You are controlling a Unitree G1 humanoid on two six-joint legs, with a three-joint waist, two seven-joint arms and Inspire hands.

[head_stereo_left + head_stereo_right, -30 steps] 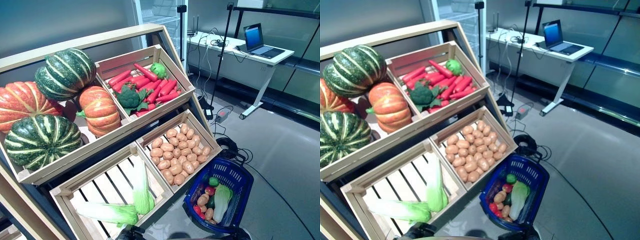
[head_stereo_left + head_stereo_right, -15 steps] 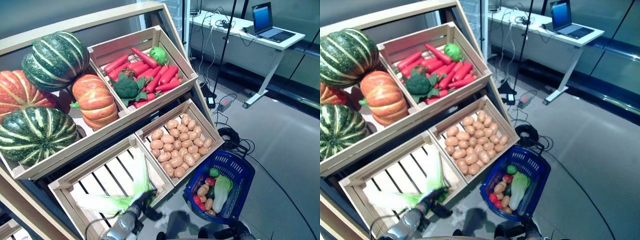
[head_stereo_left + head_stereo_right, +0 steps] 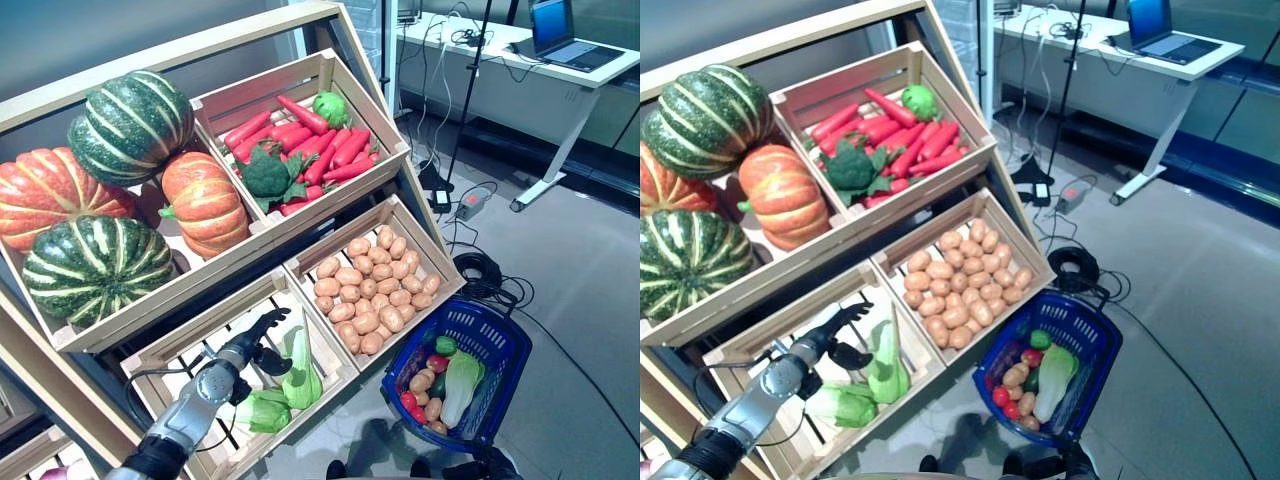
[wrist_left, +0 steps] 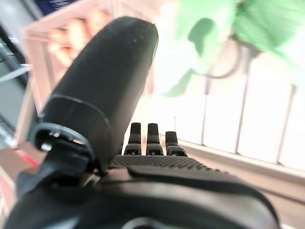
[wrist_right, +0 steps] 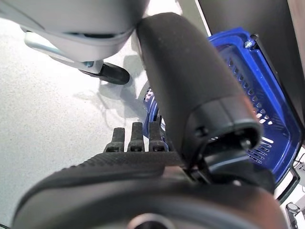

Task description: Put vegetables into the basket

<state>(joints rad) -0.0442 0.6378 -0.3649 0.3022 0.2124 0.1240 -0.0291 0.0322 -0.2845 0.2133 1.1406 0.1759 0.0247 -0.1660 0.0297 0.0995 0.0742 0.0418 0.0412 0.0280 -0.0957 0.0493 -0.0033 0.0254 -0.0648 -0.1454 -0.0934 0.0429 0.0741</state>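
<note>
The blue basket (image 3: 503, 328) stands on the floor right of the wooden stand. It holds a leafy green cabbage (image 3: 460, 375), small brown, red and green vegetables. My left hand (image 3: 245, 348) is open inside the lower left crate (image 3: 215, 315), its fingers spread just left of an upright leafy cabbage (image 3: 300, 372). A second leafy cabbage (image 3: 262, 410) lies below the hand. In the left wrist view my hand (image 4: 143, 157) has straight fingers, with green leaf (image 4: 209, 28) past them. My right hand (image 5: 157, 171) is open beside the basket's rim (image 5: 267, 100).
The tiered wooden stand (image 3: 300, 215) fills the left and middle, with another crate (image 3: 440, 300) at the bottom left corner. A coil of cables (image 3: 485, 272) lies on the floor behind the basket. A white desk (image 3: 520, 90) with a laptop stands at the back right.
My left arm has risen from the crate's front edge into the lower left crate, up to the upright cabbage. The camera has shifted.
</note>
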